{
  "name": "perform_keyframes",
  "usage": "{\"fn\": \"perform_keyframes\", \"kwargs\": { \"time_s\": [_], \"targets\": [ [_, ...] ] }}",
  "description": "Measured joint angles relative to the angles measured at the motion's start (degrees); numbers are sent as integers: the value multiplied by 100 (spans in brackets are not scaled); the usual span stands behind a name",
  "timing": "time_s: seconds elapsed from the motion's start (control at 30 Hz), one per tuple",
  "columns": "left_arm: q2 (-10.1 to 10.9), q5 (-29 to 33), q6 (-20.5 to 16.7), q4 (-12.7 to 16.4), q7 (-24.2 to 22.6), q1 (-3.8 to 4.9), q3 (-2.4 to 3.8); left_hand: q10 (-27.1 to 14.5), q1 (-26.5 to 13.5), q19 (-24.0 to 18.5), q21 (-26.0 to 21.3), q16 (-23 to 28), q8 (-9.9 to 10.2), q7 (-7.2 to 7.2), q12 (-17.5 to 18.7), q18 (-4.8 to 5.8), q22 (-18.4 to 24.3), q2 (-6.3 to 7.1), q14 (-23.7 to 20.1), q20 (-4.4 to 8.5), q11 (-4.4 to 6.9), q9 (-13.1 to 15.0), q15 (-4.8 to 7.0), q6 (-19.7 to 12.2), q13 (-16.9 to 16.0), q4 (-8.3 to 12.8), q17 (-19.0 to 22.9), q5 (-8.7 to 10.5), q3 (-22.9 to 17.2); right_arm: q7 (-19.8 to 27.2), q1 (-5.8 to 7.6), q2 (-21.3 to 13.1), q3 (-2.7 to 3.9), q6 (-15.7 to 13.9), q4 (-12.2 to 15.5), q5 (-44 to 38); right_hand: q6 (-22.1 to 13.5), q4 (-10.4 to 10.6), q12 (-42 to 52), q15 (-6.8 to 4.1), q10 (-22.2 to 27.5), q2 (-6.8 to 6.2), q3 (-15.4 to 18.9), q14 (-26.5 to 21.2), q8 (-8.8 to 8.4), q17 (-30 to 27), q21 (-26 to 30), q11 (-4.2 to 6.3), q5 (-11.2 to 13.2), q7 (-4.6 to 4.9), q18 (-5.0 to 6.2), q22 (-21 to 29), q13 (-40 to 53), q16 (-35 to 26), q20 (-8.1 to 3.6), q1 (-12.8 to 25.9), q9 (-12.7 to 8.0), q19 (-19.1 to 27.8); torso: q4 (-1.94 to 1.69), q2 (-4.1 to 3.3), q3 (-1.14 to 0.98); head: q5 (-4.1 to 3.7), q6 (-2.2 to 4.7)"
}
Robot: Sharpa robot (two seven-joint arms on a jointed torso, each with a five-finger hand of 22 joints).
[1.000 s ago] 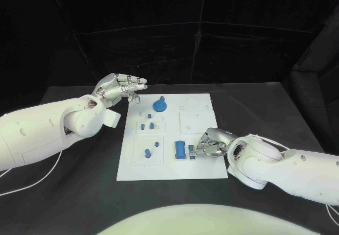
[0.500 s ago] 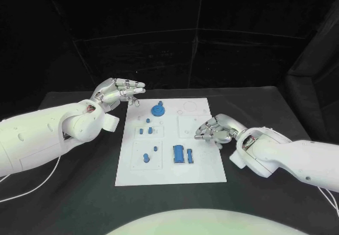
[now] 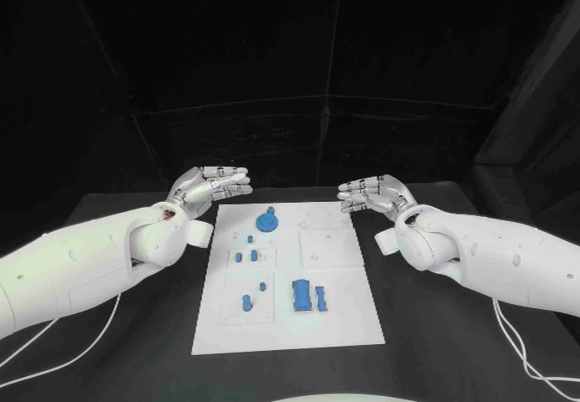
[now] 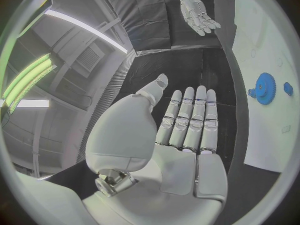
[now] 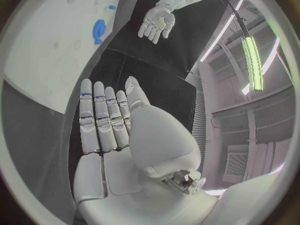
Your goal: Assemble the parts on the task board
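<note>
The white task board (image 3: pixel 339 322) lies in the middle of the black table. On it I see a blue gear (image 3: pixel 266 223) near the far end, small blue pegs (image 3: pixel 249 254) in the middle, and a larger blue block (image 3: pixel 302 296) with a thin blue piece (image 3: pixel 323 296) beside it near the front. My left hand (image 3: pixel 212 185) hangs above the table beyond the board's far left corner, fingers straight and together, holding nothing. My right hand (image 3: pixel 374 195) is raised beyond the far right corner, flat and empty. The gear (image 4: pixel 265 87) and the right hand (image 4: pixel 199 10) show in the left wrist view.
Black curtains close off the back of the table. White cables (image 3: pixel 517 343) trail over the table beside both arms. The table edge runs just behind the two hands.
My right hand has moved from over the board's right side out to the far right, opening flat. The left hand sank slightly. The camera has shifted too.
</note>
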State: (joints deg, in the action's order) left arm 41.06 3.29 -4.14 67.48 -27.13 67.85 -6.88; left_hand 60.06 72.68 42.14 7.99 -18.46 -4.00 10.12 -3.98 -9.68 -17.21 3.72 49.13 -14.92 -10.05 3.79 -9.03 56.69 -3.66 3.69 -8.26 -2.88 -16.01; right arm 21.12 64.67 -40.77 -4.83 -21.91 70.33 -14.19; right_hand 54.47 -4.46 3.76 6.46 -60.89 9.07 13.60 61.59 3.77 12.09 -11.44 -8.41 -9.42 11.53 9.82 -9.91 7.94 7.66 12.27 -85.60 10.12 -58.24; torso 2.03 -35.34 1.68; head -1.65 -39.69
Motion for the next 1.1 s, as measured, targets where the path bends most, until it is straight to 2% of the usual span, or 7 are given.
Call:
{"fn": "perform_keyframes", "kwargs": {
  "time_s": [0.17, 0.37, 0.6, 0.73, 0.9, 1.03, 1.1],
  "targets": [
    [-255, 189, -34, -329, -78, -80, -1, -32, 57, -2, -89, 310, 0, 0, 5, 0, 167, -58, 45, -86, 11, 0, 0, -3, 0, -13, 153, 0, 106, 325, 0, 382, 19, 193, -688, 488, 41, -364, 0, 16, -52, 84, -106, 263, 0, -461, 355, -52, 0, -1, -1, 316, -406, -356, 22, 267, -288, -255, 16, 36, -5, 7, 159],
    [-210, 183, -73, -244, -56, -113, 13, -1221, -1351, -811, -254, 632, 239, -191, 236, 87, 479, -263, -894, 203, 201, -213, 174, -1133, 208, -218, 326, 167, 410, 310, -39, 298, 32, 153, -518, 493, -979, -277, -215, -147, 1101, -102, -362, -921, -221, -715, 555, 126, 170, -218, -60, 589, -649, -608, -224, 1943, -514, 864, 5, 64, -17, 20, 198],
    [-109, 154, -401, 193, -51, -229, 143, -2357, -2754, -1618, -594, 920, 328, -388, 332, 218, 774, -334, -1848, 511, 390, -323, 347, -2209, 312, -320, 648, 218, 691, 333, -156, 111, 170, -151, 162, 581, -2041, -82, -311, -471, 2286, -291, -590, -2166, -295, -1036, 884, 310, 355, -441, -229, 855, -744, -688, -461, 3512, -838, 2042, -99, 238, -91, 120, 424],
    [-2, 112, -856, 620, -60, -334, 271, -2935, -3474, -2033, -686, 1064, 357, -527, 355, 307, 924, -355, -2336, 667, 556, -351, 592, -2761, 337, -345, 739, 244, 838, 406, -259, -74, 295, -558, 820, 719, -2577, 152, -334, -560, 2885, -449, -721, -2795, -333, -1122, 1014, 546, 547, -557, -320, 923, -765, -718, -582, 4306, -924, 2636, -161, 346, -138, 157, 510],
    [134, 35, -1617, 1231, -73, -512, 427, -3500, -4165, -2428, -722, 1209, 358, -788, 359, 396, 1070, -365, -2809, 818, 795, -362, 760, -3290, 348, -356, 786, 243, 973, 525, -384, -259, 403, -1152, 1492, 945, -3091, 323, -334, -606, 3462, -695, -888, -3399, -332, -1169, 1079, 714, 761, -756, -408, 960, -778, -718, -741, 5067, -972, 3203, -190, 394, -159, 164, 528],
    [233, -40, -2301, 1680, -87, -632, 542, -3874, -4632, -2696, -753, 1318, 357, -898, 359, 663, 1168, -370, -3125, 920, 902, -367, 831, -3647, 353, -362, 804, 258, 1076, 620, -440, -357, 460, -1573, 1820, 1114, -3445, 378, -334, -626, 3851, -796, -1112, -3812, -332, -1184, 1080, 773, 832, -945, -408, 970, -782, -739, -963, 5588, -988, 3595, -197, 408, -164, 165, 531],
    [277, -78, -2638, 1865, -96, -681, 590, -4073, -4879, -2843, -753, 1462, 357, -932, 359, 745, 1309, -371, -3292, 1037, 937, -367, 851, -3839, 356, -366, 806, 266, 1225, 659, -457, -380, 473, -1739, 1906, 1182, -3602, 404, -334, -629, 4030, -828, -1172, -3995, -353, -1192, 1105, 791, 859, -1006, -545, 976, -785, -739, -1035, 5822, -994, 3777, -201, 411, -165, 165, 532]
  ]
}}
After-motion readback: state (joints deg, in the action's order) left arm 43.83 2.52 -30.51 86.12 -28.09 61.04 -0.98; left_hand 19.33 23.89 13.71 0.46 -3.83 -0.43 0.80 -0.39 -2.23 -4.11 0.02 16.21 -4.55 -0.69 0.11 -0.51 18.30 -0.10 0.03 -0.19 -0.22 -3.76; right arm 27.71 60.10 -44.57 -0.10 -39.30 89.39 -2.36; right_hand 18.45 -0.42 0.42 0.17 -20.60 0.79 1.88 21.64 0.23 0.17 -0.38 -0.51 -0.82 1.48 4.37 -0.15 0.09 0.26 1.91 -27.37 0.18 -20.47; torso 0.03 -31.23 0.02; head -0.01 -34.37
